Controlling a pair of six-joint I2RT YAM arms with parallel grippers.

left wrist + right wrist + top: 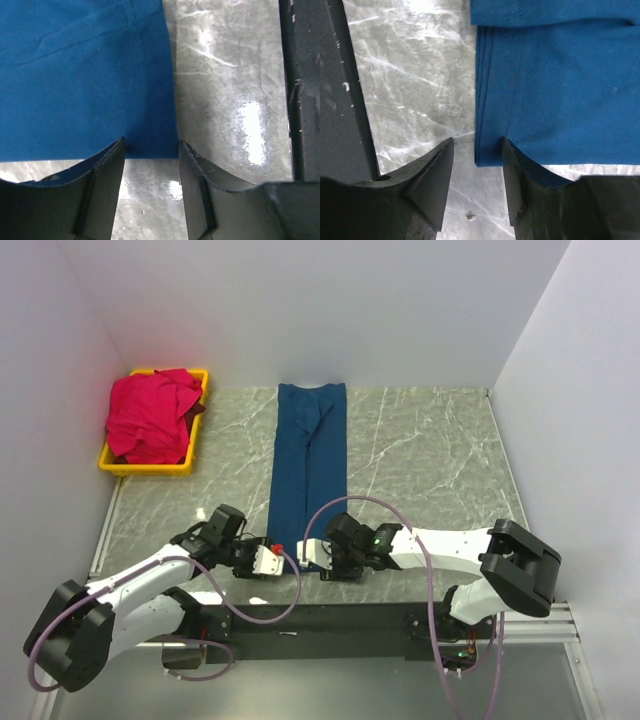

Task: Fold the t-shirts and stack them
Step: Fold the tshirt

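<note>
The navy blue t-shirt lies flat as a long narrow strip down the middle of the table. The red-pink t-shirt sits crumpled in the yellow bin at the back left. My left gripper is open at the strip's near left corner; in the left wrist view that corner of the blue cloth lies between the tips of my left gripper. My right gripper is open at the near right corner; the layered cloth edge lies between the tips of my right gripper.
The black mounting rail runs along the near table edge, also showing in the left wrist view and the right wrist view. White walls close in the left, back and right. Marbled grey tabletop lies right of the strip.
</note>
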